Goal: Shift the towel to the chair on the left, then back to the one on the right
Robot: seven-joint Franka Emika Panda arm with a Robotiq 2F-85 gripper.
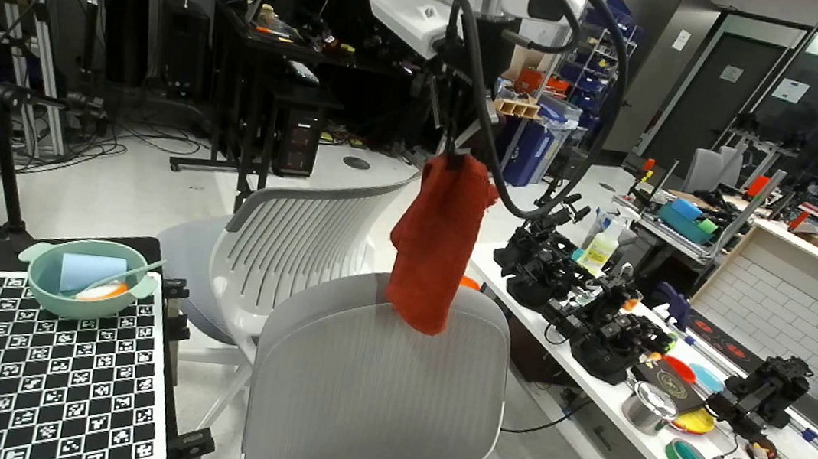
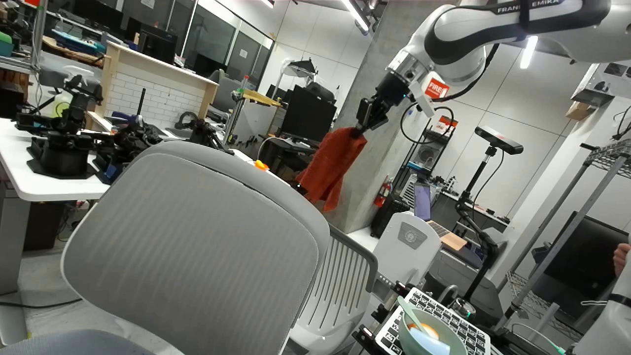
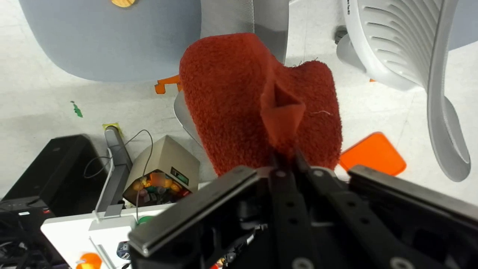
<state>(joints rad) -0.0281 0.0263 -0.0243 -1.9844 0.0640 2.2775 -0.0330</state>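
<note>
My gripper is shut on the red towel, which hangs down from the fingertips in both exterior views. In an exterior view the gripper and towel are in the air beside the upper end of the fabric-backed grey chair. The towel's lower end overlaps this chair's backrest in an exterior view; I cannot tell if they touch. The slatted chair stands beside it. In the wrist view the towel spreads ahead of the fingertips, with the slatted chair at upper right.
A checkered board bears a green bowl with a light blue item inside. A white table carries several black arms. In the wrist view an orange flat piece and a box of small items lie low down.
</note>
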